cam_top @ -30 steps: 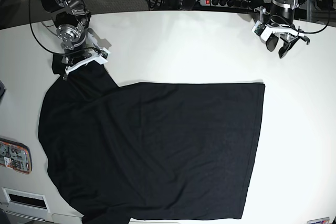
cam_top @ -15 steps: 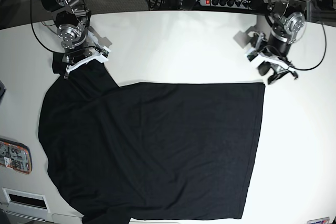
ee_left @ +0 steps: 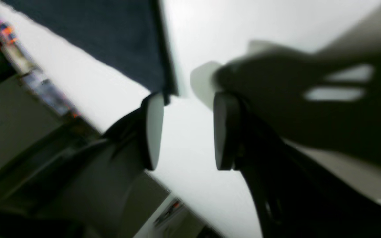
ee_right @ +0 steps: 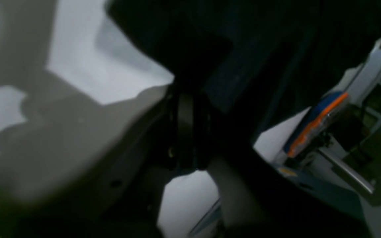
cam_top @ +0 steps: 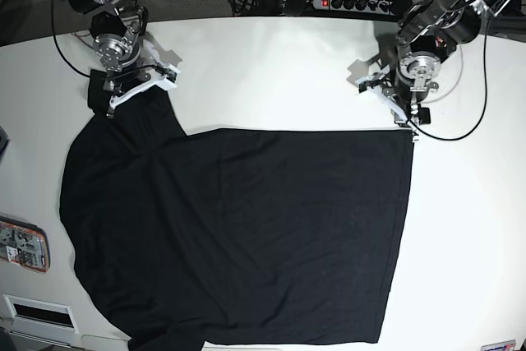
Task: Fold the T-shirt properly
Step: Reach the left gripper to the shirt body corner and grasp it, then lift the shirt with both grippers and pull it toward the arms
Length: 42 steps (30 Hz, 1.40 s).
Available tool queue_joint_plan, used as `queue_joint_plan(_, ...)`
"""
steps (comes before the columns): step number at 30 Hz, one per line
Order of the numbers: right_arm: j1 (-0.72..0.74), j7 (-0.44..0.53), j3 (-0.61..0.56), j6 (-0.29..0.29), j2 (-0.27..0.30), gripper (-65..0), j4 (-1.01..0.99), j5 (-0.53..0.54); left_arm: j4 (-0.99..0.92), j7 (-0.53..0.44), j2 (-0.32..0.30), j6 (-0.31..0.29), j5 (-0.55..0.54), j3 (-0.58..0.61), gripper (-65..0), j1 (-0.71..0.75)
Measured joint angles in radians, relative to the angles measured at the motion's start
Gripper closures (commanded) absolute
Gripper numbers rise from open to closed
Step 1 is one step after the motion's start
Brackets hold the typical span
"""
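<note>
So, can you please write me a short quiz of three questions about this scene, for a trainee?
1. True or false: the right gripper is shut on the T-shirt.
2. The left gripper is: A) holding cloth, B) open at the shirt's corner, C) out of view.
3. What colour is the table?

Key: 1 true. 2 B. 3 white.

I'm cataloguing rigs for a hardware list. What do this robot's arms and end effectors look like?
Both arms are black with silver round joint housings and loose black cables. The left end effector and the right end effector have white brackets; the left's fingers carry flat oval pale pads.
</note>
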Motion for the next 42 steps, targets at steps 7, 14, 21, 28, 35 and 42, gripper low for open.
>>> queue_joint_plan(7, -0.004, 0.0, -0.001, 0.003, -0.002, 0.0, 0.007, 0.002, -0.121, 0.008, 0.039, 0.011, -0.053, 0.06, -23.8, -0.145)
queue_joint_plan(14, -0.005, 0.0, -0.002, 0.003, -0.002, 0.0, 0.007, 0.002, -0.151, 0.019, 0.039, 0.025, -0.104, 0.131, -23.2, -0.205)
queue_joint_plan(21, -0.005, 0.004, -0.002, 0.003, -0.002, 0.0, 0.007, 0.002, -0.22, 0.005, 0.05, 0.037, -0.089, 0.165, -6.1, -0.225)
queue_joint_plan(28, -0.005, 0.006, -0.002, 0.002, -0.002, 0.0, 0.006, 0.002, -0.27, 0.018, 0.053, -0.191, -0.075, 0.166, 0.0, -0.285)
queue_joint_plan(35, -0.006, 0.007, 0.002, 0.016, -0.007, 0.0, 0.029, 0.021, -0.267, 0.011, 0.05, -0.177, -0.045, 0.088, 0.0, -0.22)
queue_joint_plan(42, -0.016, 0.033, -0.006, 0.04, -0.017, 0.0, 0.087, 0.054, -0.266, 0.053, 0.048, -0.177, 0.154, 0.024, 0.0, -0.096)
